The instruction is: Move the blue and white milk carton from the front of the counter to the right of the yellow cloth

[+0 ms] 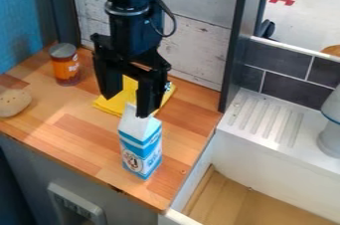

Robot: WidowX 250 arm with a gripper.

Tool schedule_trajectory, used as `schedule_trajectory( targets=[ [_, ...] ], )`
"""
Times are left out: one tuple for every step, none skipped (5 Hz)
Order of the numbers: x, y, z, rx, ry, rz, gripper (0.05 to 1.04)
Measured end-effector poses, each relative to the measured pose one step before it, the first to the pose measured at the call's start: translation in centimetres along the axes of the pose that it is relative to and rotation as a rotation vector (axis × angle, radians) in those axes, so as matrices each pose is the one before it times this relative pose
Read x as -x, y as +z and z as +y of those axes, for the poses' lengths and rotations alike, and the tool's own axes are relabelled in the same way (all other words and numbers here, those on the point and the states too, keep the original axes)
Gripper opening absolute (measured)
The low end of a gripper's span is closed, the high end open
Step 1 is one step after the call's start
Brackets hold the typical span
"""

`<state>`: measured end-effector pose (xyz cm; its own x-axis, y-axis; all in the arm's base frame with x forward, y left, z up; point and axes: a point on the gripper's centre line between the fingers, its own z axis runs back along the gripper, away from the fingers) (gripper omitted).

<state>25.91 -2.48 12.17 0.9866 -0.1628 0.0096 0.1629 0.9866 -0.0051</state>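
You have the blue-and-white gable-topped carton (140,144) upright on the wooden counter (83,137), towards its near right corner. Its flat base bears on the boards, so it appears to need no support from the gripper. Its narrow peaked top points up, beneath the black two-finger gripper (127,104).

Your jaws are released, one well to the left of the other, with no grasp on the carton. The right finger overlaps the carton's peak from this angle; you cannot confirm contact. The gripper hangs down from the far side, an attitude that, in my judgement, suits a tall, narrow-topped article.

Just beyond the carton you have a yellow cloth (106,103), laid flat on the counter and partly hidden by the gripper. Farther left, an orange jar with a grey lid (65,67) stands on its base near the far edge, lid uppermost. At the left edge sits a beige rounded item (13,102), low and settled; you cannot establish its material. To the right, beyond the counter's edge, note the white sink with a ridged ledge (266,122), the ridges presumably for drainage.
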Motion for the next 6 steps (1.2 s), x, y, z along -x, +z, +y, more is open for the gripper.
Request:
schedule_trajectory(
  targets=[
    [-0.666,-0.983,-0.018,0.0211,0.048,0.0201,0.999],
    [-0.145,-1.11,0.36,-0.0256,0.0536,0.0494,0.999],
    [-0.234,-1.04,-1.342,0.0017,-0.0206,0.0201,0.999],
    [0.014,-0.962,-0.439,-0.0126,-0.0032,0.0331,0.999],
    [-0.302,-1.204,-0.04,-0.0069,0.0042,0.0318,0.949],
    [0.079,-0.052,0.172,-0.0171,0.006,0.0108,0.872]
  ],
)
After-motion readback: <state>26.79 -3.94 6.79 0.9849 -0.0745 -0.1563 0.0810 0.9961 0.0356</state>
